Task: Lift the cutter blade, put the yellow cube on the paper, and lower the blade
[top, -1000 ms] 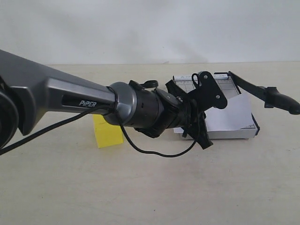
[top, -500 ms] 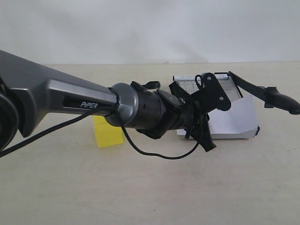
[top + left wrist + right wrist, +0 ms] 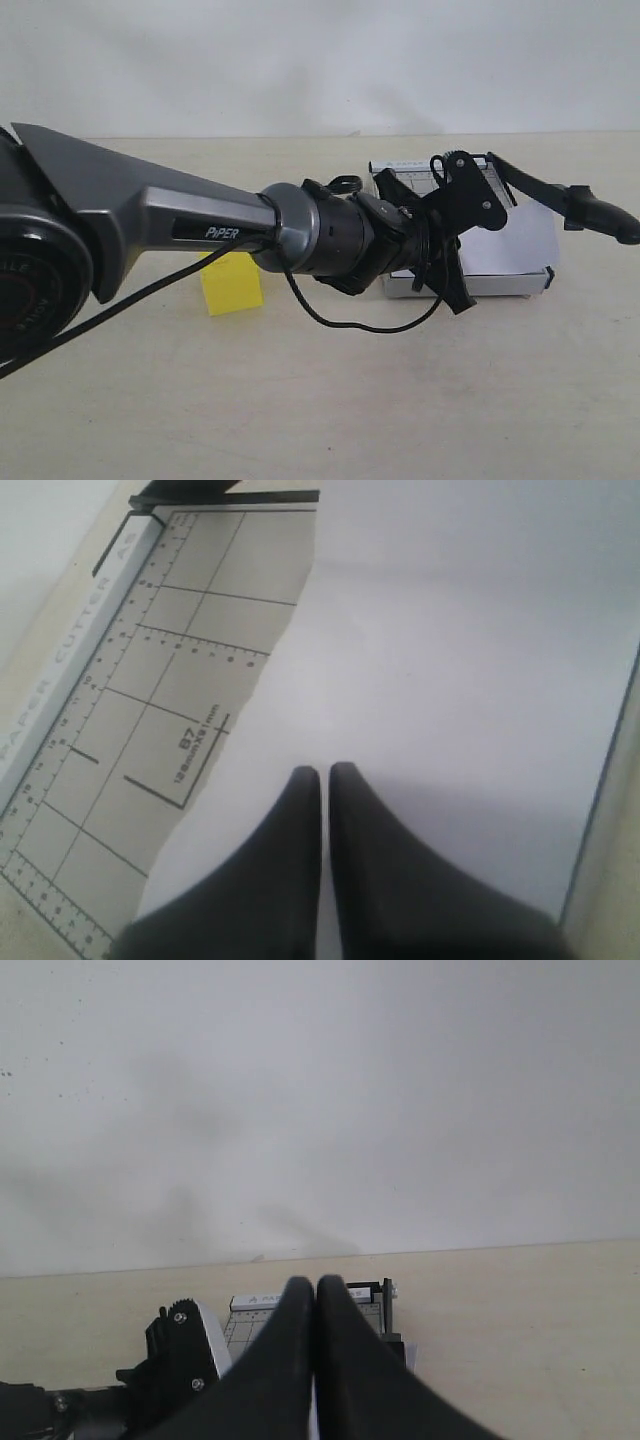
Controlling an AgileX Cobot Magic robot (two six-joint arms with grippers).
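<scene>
Looking across a pale, matte bench [image 3: 320, 400], we are seeing the left fingers [image 3: 285, 850] clenched together and empty, poised low over the creased white paper [image 3: 450, 680], which is lying on the grey gridded trimmer base [image 3: 150, 680] right of centre; contact is unclear. The slim black cutter blade [image 3: 530, 181] is slanting toward the right edge, seemingly lifted to clear room. The smooth yellow cube [image 3: 232, 283] is waiting left of centre. The right fingers [image 3: 285, 1360] are pinched shut, holding nothing.

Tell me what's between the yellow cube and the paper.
Between yellow cube and paper, the exterior view shows only the left arm's wrist and black cable crossing; the table below is bare.
</scene>
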